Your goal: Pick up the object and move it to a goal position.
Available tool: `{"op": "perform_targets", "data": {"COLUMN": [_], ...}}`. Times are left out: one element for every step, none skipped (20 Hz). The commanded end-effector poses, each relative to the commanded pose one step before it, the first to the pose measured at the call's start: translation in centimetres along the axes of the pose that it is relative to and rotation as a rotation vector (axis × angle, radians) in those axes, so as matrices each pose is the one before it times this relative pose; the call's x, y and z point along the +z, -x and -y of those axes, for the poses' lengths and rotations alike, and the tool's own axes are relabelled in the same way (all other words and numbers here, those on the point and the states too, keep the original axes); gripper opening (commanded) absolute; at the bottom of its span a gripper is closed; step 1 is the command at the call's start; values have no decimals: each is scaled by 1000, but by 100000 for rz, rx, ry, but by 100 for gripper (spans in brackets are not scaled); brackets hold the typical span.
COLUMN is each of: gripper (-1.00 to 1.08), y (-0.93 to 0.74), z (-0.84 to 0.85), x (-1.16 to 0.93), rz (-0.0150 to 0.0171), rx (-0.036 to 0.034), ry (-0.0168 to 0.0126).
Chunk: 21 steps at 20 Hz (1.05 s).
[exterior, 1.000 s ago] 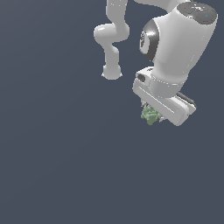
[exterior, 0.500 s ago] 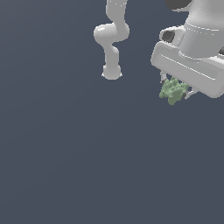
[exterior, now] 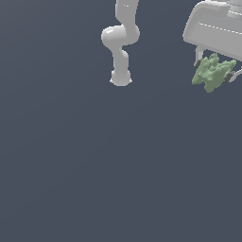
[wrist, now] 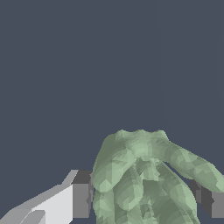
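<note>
The scene is a flat dark grey-blue floor [exterior: 94, 165]. Only the robot and the task's thing are seen on or above it.

The pale-green knobbly object [exterior: 212, 72] is seen at the upper edge of the exterior view's right, directly under the white gripper body [exterior: 215, 30]. It is held between the two fingers of the gripper [exterior: 216, 68]: one thin finger [exterior: 198, 56] is seen touching the clump on the exterior view's left side, the other is partly cut off at the frame edge on the right side. The jaws are spread wide around the clump, with the clump filling the gap between them.

In the wrist view the object [wrist: 144, 179] is seen between the dark finger pads [wrist: 81, 199], one pad pressed against each side, lumpy lobes bulging out past the pads toward the floor. The far pad is partly hidden by a lobe.

The object appears lifted off the floor; no contact with the floor is shown. The arm's base [exterior: 120, 78] is seen well apart from the object, toward the exterior view's left.
</note>
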State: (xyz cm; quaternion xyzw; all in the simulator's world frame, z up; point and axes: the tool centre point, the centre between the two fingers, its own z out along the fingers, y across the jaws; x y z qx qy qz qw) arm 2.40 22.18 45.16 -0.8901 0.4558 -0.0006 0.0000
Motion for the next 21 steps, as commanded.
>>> {"op": "perform_targets", "data": {"gripper": [-100,-100,-100,-100,-100,-100,-100,-100,-100,-100,-100,-100,-100,-100,-100,-100,-100,-100,-100,-100,-100], "y": [499,167,163,134,120,107,95,84,74,75,57,49,42,36,30,25,20,15,10,6,2], "z": [259,103,97,87,80,73,66,60,55,50,44,40,35,30,26,22,18,14,10,6,2], "x": [-1342,-463,-421,-377,-339,-303,-271,-241,-214,-191,-165,-144,-124,-106,-90,-74,-59,-45,-32,-19,-6], "rz": [30,0,27,0,0,0,0,0,0,29,0,0,0,0,0,0,0,0,0,0,0], "rx": [17,0,-39,0,0,0,0,0,0,-37,0,0,0,0,0,0,0,0,0,0,0], "ry": [86,0,-10,0,0,0,0,0,0,-12,0,0,0,0,0,0,0,0,0,0,0]}}
